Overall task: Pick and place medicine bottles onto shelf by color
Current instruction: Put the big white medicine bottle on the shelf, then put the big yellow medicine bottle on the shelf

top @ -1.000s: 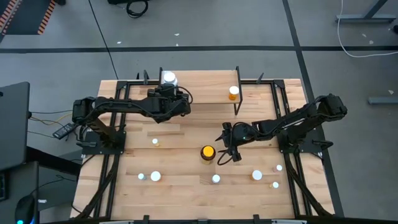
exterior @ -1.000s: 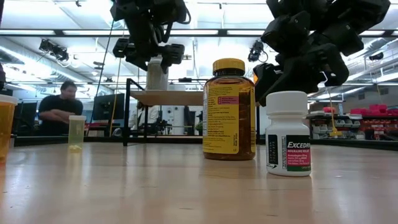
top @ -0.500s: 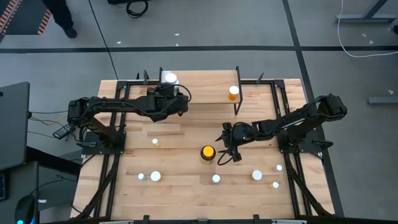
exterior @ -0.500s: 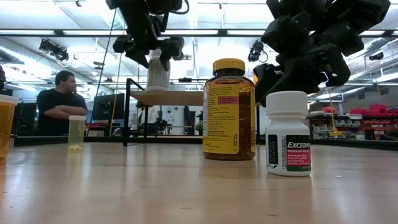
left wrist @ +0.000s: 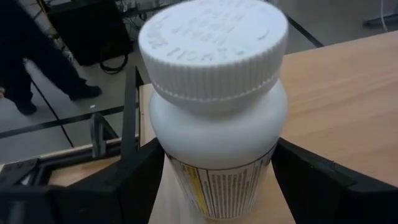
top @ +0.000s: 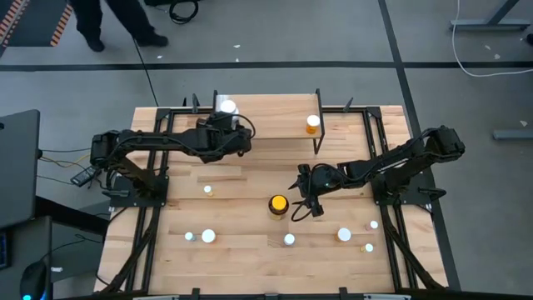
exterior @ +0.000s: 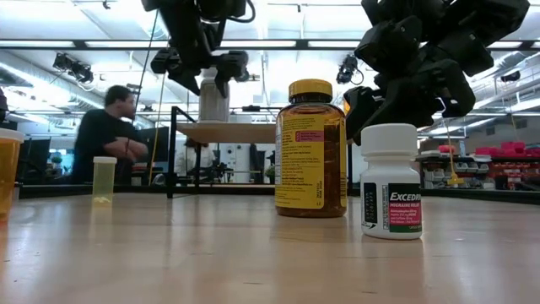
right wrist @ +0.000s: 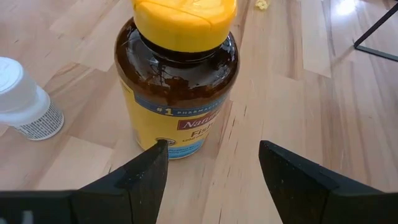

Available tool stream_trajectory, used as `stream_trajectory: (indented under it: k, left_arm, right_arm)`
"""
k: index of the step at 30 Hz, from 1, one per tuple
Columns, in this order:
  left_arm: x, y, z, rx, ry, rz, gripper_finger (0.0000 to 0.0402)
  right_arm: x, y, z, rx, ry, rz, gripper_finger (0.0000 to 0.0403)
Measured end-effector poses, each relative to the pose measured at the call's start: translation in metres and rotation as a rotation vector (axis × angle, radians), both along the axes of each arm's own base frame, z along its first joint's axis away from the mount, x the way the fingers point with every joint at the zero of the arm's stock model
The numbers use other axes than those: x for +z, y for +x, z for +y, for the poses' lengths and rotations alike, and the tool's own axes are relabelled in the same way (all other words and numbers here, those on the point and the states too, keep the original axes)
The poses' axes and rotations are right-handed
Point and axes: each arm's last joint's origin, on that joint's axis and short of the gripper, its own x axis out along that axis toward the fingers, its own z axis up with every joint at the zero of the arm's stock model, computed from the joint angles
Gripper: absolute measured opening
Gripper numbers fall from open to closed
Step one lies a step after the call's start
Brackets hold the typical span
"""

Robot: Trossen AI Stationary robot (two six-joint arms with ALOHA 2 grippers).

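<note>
The desk (top: 250, 179) is carrying nearly everything, and the shelf (top: 266, 117) is sitting along its far edge, between the two arms' bases. At the shelf's left end the large white bottle (left wrist: 214, 118) is standing upright on the plank, with the left claw (top: 223, 127) reaching around it; its fingers are flanking the bottle's sides, but whether they are pressing or just clear of it I cannot tell. One small orange bottle (top: 312, 123) is standing at the shelf's right end. So, by my judgement, sorting is only starting: two bottles are up, one per end.

Near the desk's middle, the dark amber bottle (right wrist: 177, 81) with its yellow cap is standing just ahead of the right claw (top: 306, 202), whose fingers are spread wide and holding nothing. It looks to be the next pick.

Several small bottles (top: 289, 240) are waiting along the desk's near edge.
</note>
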Motion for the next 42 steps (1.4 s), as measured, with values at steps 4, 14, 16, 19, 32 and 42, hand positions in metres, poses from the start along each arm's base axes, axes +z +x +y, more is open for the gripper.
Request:
stream_trajectory:
  k: [4, 14, 16, 19, 32, 42]
  left_arm:
    - [-0.001, 0.0, 0.0, -0.015, -0.008, 0.022, 0.0291]
    - [-0.008, 0.0, -0.001, -0.086, -0.082, 0.098, 0.0322]
    - [-0.006, 0.0, -0.002, -0.102, -0.087, 0.103, 0.0342]
    - [-0.006, 0.0, -0.002, -0.109, -0.087, 0.11, 0.0372]
    - [-0.006, 0.002, -0.014, -0.14, -0.084, 0.101, 0.04]
    - [-0.005, -0.012, -0.041, -0.205, -0.339, 0.087, 0.04]
  right_arm:
    - [0.0, 0.0, 0.0, 0.001, 0.0, 0.001, 0.0256]
    - [0.0, 0.0, 0.0, 0.001, -0.001, 0.001, 0.0256]
    - [0.0, 0.0, 0.0, 0.001, 0.0, 0.001, 0.0256]
    - [0.0, 0.0, 0.0, 0.001, 0.0, 0.002, 0.0256]
    - [-0.001, 0.0, 0.0, 0.001, -0.001, 0.007, 0.0256]
    - [-0.001, 0.0, 0.0, 0.001, -0.001, 0.007, 0.0256]
